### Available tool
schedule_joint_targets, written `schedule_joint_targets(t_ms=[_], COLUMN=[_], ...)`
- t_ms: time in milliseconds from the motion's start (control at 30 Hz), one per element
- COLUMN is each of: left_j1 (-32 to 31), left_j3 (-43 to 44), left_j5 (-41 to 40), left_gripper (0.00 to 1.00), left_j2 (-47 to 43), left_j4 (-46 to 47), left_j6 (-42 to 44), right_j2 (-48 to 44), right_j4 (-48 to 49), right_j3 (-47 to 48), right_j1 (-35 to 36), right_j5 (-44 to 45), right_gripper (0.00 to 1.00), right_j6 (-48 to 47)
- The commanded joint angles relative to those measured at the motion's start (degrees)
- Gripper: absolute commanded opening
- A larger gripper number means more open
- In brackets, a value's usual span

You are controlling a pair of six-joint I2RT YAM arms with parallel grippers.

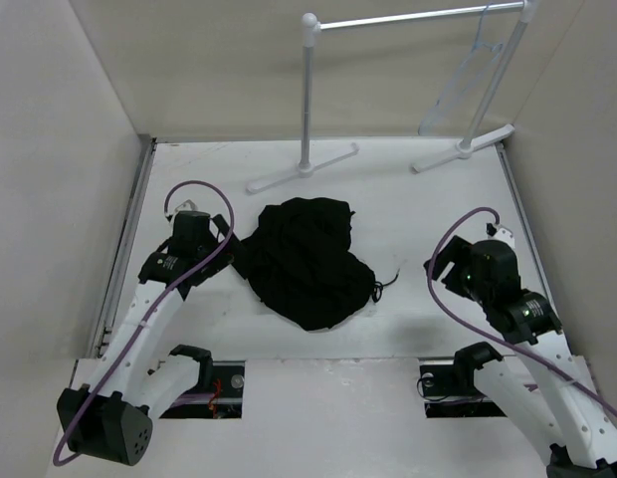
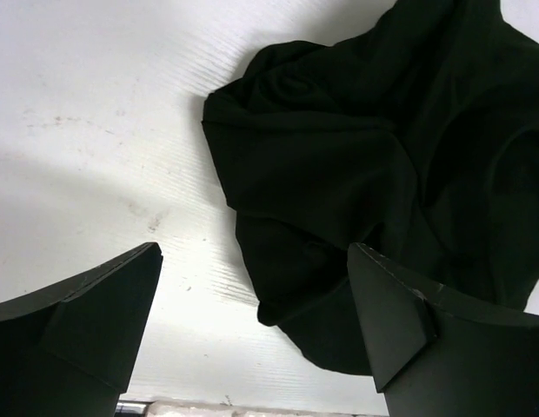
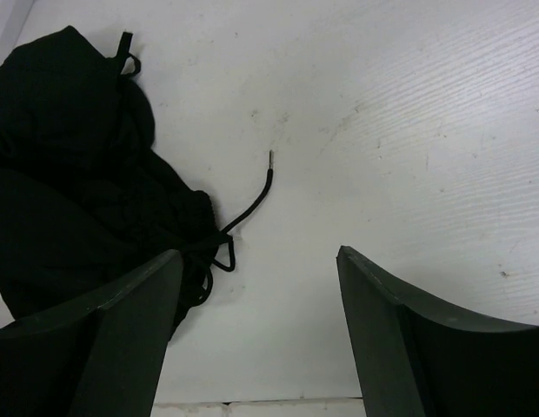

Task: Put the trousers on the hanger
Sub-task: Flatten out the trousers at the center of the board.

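The black trousers (image 1: pixel 307 261) lie crumpled in a heap at the middle of the white table. Their thin drawstring (image 3: pixel 252 205) trails out to the right. The pale hanger (image 1: pixel 466 75) hangs by its hook from the rail at the back right. My left gripper (image 1: pixel 211 234) is open and empty just left of the heap; the cloth (image 2: pixel 382 165) shows ahead and under its right finger. My right gripper (image 1: pixel 453 261) is open and empty, to the right of the heap, and the trousers (image 3: pixel 69 182) show at the left of its view.
A white tubular rail stand (image 1: pixel 307 100) with two feet (image 1: pixel 301 170) stands at the back of the table. Pale walls close in the left, right and back sides. Purple cables loop over both arms.
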Motion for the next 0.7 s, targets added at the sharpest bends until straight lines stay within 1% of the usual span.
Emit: schedule_joint_targets(t_ms=[0,67,100,133,167,200,233,300,333,367,400,433,467,500,533,567,600,633,667], left_j1=[0.2,1.0,1.2,1.3,1.3,1.3,1.3,1.6,1.6,1.2,0.7,0.4,0.1,-0.2,-0.3,-0.3,-0.3,-0.3,-0.3], left_j3=[1.0,0.6,0.3,-0.3,-0.7,-0.9,-1.1,-0.2,1.0,2.2,4.3,5.9,7.4,10.4,12.4,13.5,14.0,15.4,16.4], left_j5=[1.4,1.6,1.8,1.9,2.1,2.2,2.4,2.5,2.7,2.8,3.3,4.0,4.8,6.9,7.7,7.8,7.8,7.7,7.7], left_gripper=[0.9,0.89,0.89,0.87,0.82,0.76,0.64,0.29,0.21,0.2,0.21,0.24,0.31,0.46,0.59,0.65,0.67,0.7,0.72], left_j2=[-0.8,-0.7,-0.8,-0.9,-0.9,-0.9,-0.4,2.3,4.4,6.2,9.8,12.5,15.2,20.3,23.7,26.0,26.8,29.7,32.0], left_j4=[2.2,2.8,3.5,4.3,5.5,6.5,7.9,11.5,12.9,14.3,16.1,17.1,17.8,18.6,19.1,19.6,19.6,20.4,20.9], left_j6=[-0.1,0.2,0.3,0.4,0.4,0.4,0.5,0.6,0.6,0.5,0.6,0.7,1.0,1.5,2.1,2.5,2.5,2.9,3.3], right_j2=[0.1,-0.1,-0.1,-0.1,0.0,0.3,0.9,2.2,2.7,3.4,5.4,5.9,7.3,9.1,11.4,12.8,13.4,15.7,17.4], right_j4=[3.3,3.2,3.2,3.2,3.4,3.5,3.7,5.5,6.6,7.9,10.1,10.7,12.1,14.2,17.1,18.8,19.6,21.8,23.5], right_j3=[0.8,0.5,0.4,0.3,0.2,0.1,0.1,0.2,0.2,0.2,0.0,-0.1,-0.2,-0.5,-1.4,-1.9,-2.1,-2.7,-3.1], right_j1=[0.2,0.4,0.4,0.4,0.4,0.4,0.5,1.5,2.2,3.1,5.0,5.5,6.7,7.9,8.7,8.9,8.9,9.0,9.1], right_j5=[-1.0,-1.1,-1.8,-2.1,-3.0,-4.1,-5.5,-8.5,-9.4,-10.2,-11.3,-11.5,-11.5,-11.4,-11.9,-12.3,-12.5,-13.7,-15.0], right_gripper=[0.75,0.61,0.48,0.44,0.32,0.18,0.08,0.02,0.02,0.03,0.08,0.1,0.19,0.35,0.54,0.64,0.67,0.72,0.75], right_j6=[-0.8,-0.8,-0.8,-0.8,-0.7,-0.6,-0.5,-0.5,-0.4,-0.3,-0.1,-0.1,0.0,0.0,0.0,0.1,0.1,0.4,0.8])
